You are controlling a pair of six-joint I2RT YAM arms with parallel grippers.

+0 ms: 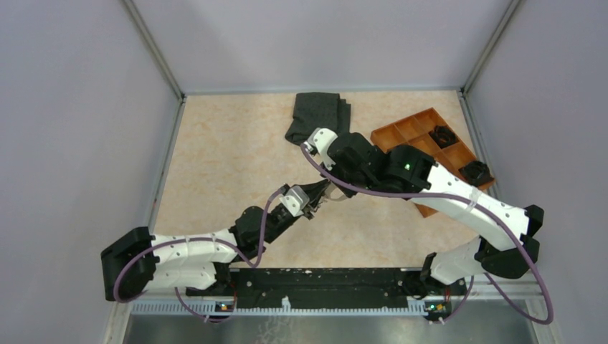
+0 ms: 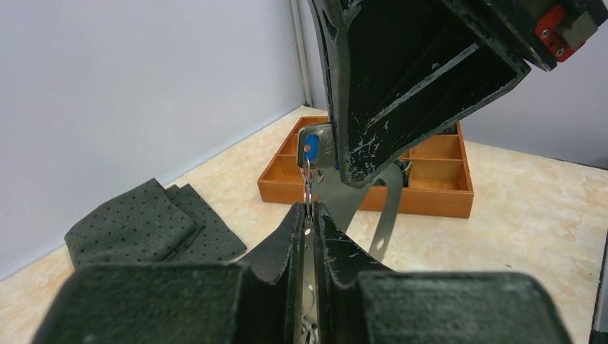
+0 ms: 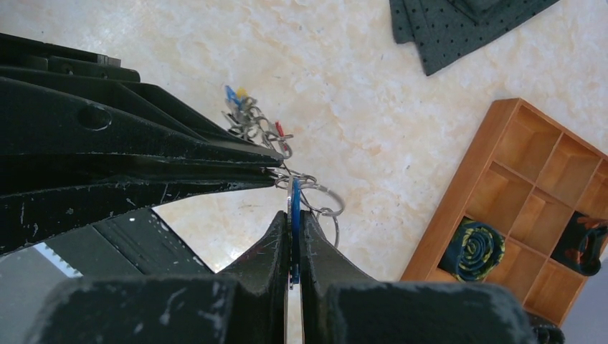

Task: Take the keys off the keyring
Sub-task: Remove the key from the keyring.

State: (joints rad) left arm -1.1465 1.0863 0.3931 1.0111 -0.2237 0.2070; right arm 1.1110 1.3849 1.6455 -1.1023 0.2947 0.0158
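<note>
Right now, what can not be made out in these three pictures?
- Top external view: the thin metal keyring, between the arms, is too small to make out.
- Left wrist view: the silver key with a blue plastic head is half hidden behind the right gripper.
- Right wrist view: the bunch of tiny coloured-head keys is too small to count; the picture's right edge cuts off the orange wooden compartment tray.

no text, label, brand, number or sign can be read in any view.
</note>
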